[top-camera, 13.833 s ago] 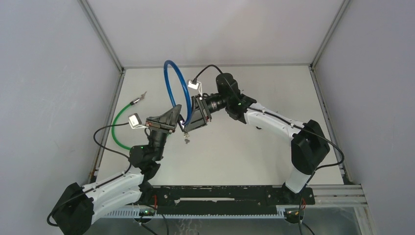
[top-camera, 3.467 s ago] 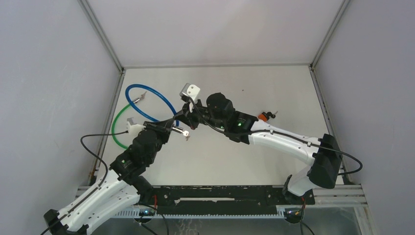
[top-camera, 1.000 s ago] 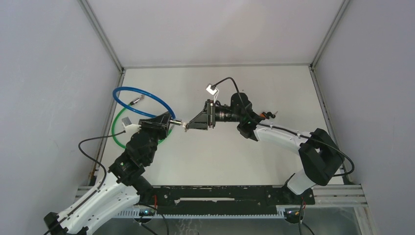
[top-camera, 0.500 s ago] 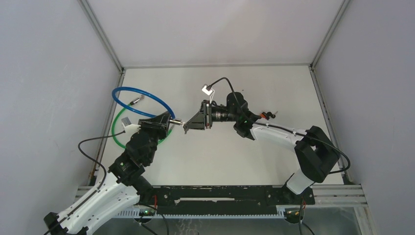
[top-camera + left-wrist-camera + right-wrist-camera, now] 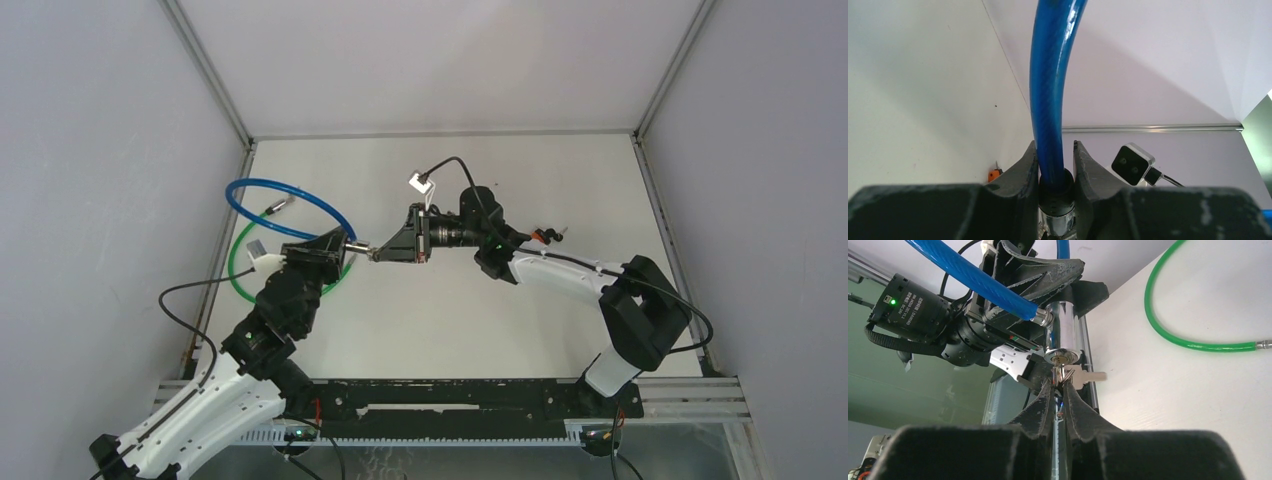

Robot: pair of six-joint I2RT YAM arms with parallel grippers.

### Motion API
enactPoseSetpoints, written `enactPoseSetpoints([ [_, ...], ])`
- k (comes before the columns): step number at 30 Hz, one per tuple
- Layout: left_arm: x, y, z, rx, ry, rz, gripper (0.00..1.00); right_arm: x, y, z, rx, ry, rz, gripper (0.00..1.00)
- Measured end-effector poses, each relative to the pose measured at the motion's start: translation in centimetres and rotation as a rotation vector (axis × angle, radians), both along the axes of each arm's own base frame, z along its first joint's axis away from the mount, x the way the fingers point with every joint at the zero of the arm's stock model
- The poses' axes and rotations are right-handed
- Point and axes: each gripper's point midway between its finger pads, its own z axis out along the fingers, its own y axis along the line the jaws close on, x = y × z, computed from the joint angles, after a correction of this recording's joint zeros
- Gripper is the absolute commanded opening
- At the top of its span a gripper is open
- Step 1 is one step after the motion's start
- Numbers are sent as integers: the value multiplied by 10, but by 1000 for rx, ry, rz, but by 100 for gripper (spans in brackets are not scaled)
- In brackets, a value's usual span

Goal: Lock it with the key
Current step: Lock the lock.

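The lock is a blue cable loop ending in a chrome cylinder. My left gripper is shut on that cylinder's black collar, and in the left wrist view the blue cable rises straight up between its fingers. A silver key sits in the keyhole on the cylinder's end face, with a second key on the same ring sticking out sideways. My right gripper faces the cylinder head-on, its fingertips pinched together on the key's bow. In the top view both grippers meet tip to tip.
A green cable lies on the table under and left of the blue loop, its metal tip near the left wall. A small orange object sits on the table behind the right arm. Walls close in on three sides.
My right gripper is still by the cylinder and its jaws have closed on the key. The left gripper and the lock have moved down and sideways together.
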Motion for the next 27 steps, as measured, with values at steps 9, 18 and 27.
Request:
enactPoseSetpoints([
  [9, 0, 3, 2, -7, -7, 14, 0, 0, 3, 5, -5, -38, 5, 9],
  [18, 0, 5, -7, 15, 23, 23, 0, 1, 7, -5, -52, -104, -15, 0],
  [27, -1, 11, -19, 49, 62, 46, 0, -3, 14, -18, -179, -368, -128, 0],
])
